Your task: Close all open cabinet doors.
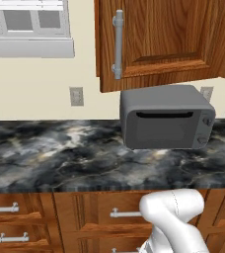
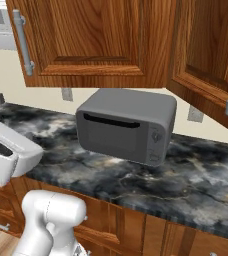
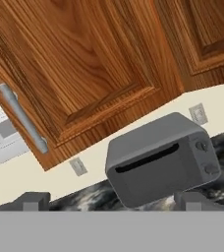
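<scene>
Grey toaster oven sits on the marble tabletop, right under the cabinet doors. The right-hand door hangs ajar. Fingers spread apart, holding nothing.

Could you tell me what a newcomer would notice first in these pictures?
Probably the grey microwave sitting on the dark marbled counter, right in the middle. Just above it hang the reddish-brown cabinet doors with vertical silver handles; in the right base view the right-hand door swings out toward the camera, apparently open. The gripper points up at them, its fingertips well apart.
</scene>
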